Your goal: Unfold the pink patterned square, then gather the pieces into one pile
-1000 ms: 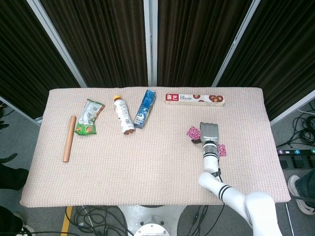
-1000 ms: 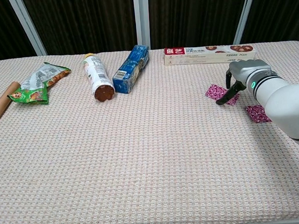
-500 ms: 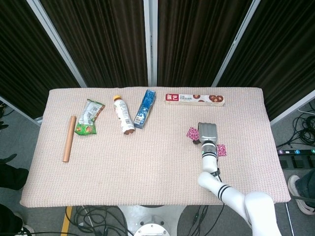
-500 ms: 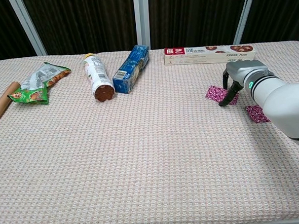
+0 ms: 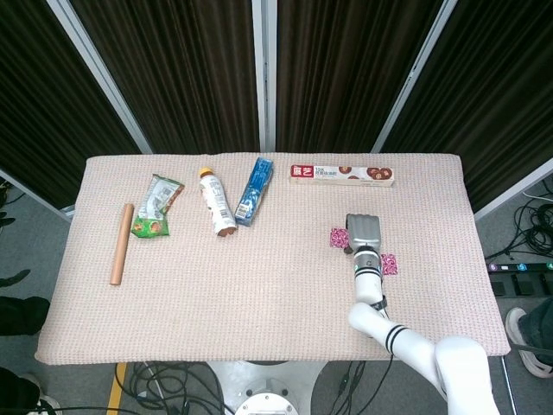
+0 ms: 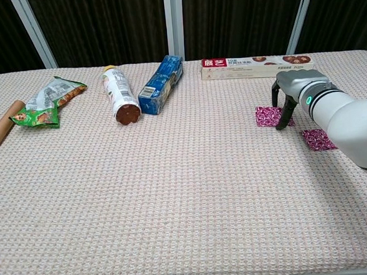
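One pink patterned square (image 6: 267, 116) (image 5: 338, 237) lies flat on the woven tablecloth (image 6: 187, 193) at the right. A second pink piece (image 6: 317, 139) (image 5: 390, 264) lies a little nearer and further right, apart from the first. My right hand (image 6: 294, 86) (image 5: 364, 233) hovers over the first square's right edge with fingers (image 6: 286, 115) pointing down and spread; one fingertip touches that edge. It holds nothing. My left hand shows in neither view.
Along the back stand a long biscuit box (image 6: 257, 66), a blue packet (image 6: 160, 76), a lying bottle (image 6: 120, 94), a green snack bag (image 6: 46, 101) and a brown tube (image 6: 2, 132) at the far left.
The pink square under my right hand has turned from a diamond to lie squarer and flatter. The hand has shifted slightly toward the back left.
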`<action>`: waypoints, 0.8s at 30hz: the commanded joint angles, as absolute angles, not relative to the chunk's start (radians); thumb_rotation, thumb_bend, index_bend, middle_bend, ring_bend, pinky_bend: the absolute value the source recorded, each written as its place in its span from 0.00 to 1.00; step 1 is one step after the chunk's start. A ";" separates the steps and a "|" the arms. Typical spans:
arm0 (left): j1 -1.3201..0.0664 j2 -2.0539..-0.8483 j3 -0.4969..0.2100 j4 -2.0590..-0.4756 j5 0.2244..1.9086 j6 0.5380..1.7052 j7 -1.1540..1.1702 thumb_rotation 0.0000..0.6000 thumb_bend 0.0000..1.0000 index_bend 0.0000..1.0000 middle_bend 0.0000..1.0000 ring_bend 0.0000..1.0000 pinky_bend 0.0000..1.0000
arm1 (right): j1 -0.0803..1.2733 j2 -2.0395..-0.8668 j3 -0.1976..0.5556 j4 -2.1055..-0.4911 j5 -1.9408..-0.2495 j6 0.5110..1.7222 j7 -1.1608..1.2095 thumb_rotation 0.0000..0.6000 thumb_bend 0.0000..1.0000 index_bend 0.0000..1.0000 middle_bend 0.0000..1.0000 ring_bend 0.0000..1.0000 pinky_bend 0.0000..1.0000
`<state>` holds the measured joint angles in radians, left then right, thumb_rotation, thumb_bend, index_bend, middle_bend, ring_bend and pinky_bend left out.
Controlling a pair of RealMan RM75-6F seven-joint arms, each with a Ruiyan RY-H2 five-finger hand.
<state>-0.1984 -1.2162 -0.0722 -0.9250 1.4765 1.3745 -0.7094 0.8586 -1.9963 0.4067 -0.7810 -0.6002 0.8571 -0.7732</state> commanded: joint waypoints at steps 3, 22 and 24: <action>-0.197 -1.214 -0.072 -0.926 1.477 1.377 -0.708 1.00 0.05 0.23 0.23 0.16 0.26 | 0.854 -1.991 0.402 -0.796 -0.602 0.862 -0.770 0.99 0.00 0.47 1.00 1.00 1.00; -0.200 -1.201 -0.076 -0.960 1.480 1.384 -0.689 1.00 0.05 0.23 0.23 0.17 0.26 | 0.829 -1.899 0.383 -0.976 -0.619 0.935 -0.777 0.99 0.00 0.47 1.00 1.00 1.00; -0.201 -1.199 -0.077 -0.968 1.479 1.384 -0.682 1.00 0.05 0.23 0.23 0.16 0.26 | 0.812 -1.861 0.364 -1.043 -0.624 0.952 -0.795 1.00 0.00 0.47 1.00 1.00 1.00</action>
